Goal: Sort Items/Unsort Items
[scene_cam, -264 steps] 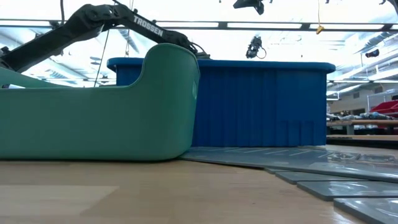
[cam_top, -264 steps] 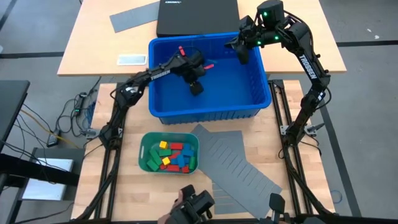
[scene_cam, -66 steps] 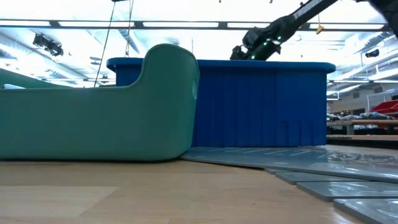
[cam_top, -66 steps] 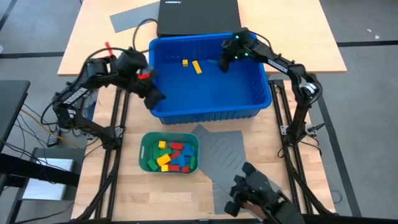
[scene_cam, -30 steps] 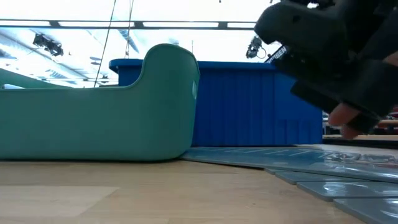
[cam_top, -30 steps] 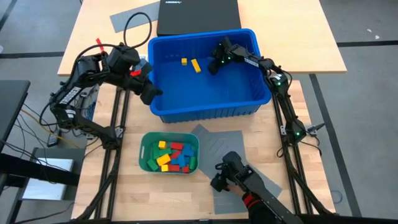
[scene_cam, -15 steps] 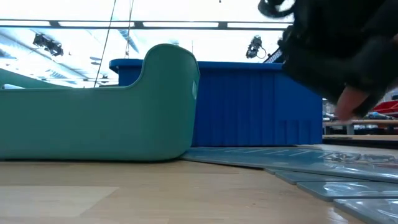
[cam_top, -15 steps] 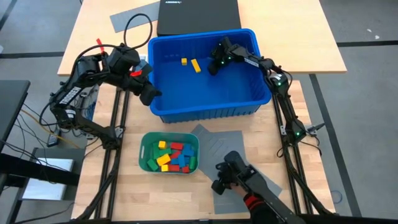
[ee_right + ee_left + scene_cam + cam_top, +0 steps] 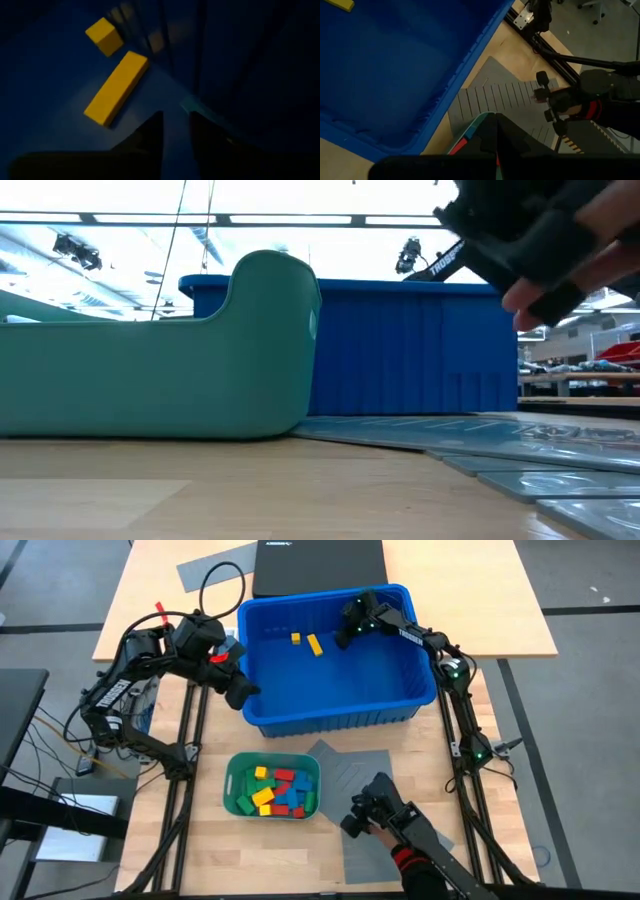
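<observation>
Two yellow blocks lie on the floor of the blue bin [image 9: 330, 705], near its far wall: a small cube [image 9: 297, 639] and, just beside it, a long block [image 9: 316, 646]. The remaining blocks, red, yellow, green and blue, are heaped in the green tray [image 9: 236, 802] on the counter [image 9: 210, 860], on the near side of the bin, with the grey slotted sheet [image 9: 385, 765] beside it.

The right claw [image 9: 345, 633] is held inside the bin at its far side, just beside the long block. In the right wrist view the fingers [image 9: 150, 132] are seen with a narrow gap between them and nothing in it, the long block [image 9: 116, 87] lying just ahead of the tips and off to one side, the cube [image 9: 104, 36] beyond it. The long axis of that block is seen to run obliquely to the line of the fingers, so a turn of the wrist would probably be called for before a grasp across its narrow width.

The left claw [image 9: 238, 692] is parked outside the bin, at its left wall, fully closed; something red shows near its wrist, but what it is cannot be made out. The right arm is thus judged much the nearer to the two loose blocks.

A person's hand, with black gear on it, is held above the grey sheet, well apart from both claws.
</observation>
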Controlling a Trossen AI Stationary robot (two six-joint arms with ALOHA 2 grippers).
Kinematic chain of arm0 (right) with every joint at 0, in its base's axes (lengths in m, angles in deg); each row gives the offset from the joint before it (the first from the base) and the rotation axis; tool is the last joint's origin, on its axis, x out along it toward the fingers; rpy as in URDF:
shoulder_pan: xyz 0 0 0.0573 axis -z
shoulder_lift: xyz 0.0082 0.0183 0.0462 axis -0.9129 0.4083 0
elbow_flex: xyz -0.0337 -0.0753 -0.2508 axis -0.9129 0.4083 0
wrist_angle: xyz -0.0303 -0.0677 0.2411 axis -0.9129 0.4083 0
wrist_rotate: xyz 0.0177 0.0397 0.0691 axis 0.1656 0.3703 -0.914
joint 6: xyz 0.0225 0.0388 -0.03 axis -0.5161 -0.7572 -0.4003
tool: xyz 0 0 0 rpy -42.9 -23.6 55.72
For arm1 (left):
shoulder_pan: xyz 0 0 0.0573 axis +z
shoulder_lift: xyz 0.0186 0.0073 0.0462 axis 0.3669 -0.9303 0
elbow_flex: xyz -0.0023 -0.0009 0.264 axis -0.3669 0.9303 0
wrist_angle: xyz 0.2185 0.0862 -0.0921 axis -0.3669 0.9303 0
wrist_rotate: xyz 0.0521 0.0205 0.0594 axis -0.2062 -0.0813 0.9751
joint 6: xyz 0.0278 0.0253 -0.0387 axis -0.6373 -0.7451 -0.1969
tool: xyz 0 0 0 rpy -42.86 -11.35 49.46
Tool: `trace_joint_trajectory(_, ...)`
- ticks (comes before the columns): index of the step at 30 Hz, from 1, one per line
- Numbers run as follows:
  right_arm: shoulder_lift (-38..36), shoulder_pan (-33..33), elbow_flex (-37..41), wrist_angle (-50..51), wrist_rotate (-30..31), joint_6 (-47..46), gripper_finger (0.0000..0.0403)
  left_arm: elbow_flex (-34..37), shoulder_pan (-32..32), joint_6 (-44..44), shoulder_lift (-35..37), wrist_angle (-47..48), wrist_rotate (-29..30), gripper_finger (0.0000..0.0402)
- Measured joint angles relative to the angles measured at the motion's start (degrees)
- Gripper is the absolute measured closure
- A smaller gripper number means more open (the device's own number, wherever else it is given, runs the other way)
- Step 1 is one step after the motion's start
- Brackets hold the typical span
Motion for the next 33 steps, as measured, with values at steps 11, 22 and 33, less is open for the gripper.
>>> trace_joint_trajectory(11, 4.77, 0.1, -0.04, 1.73, 2.5, -0.57, 0.037, 0.02, 0.0, 0.27, -0.01, 0.02, 0.61, 0.0398)
trace_joint_trajectory(22, 0.9, -0.11, -0.05, 13.04, -23.41, 0.35, 0.038, 0.02, -0.01, 0.29, 0.0, 0.04, 1.38, 0.0398)
trace_joint_trajectory(33, 0.33, 1.58, 0.12, 2.36, -12.8, 6.04, 0.0295, 0.02, -0.02, 0.88, -0.01, 0.04, 1.4, 0.0398)
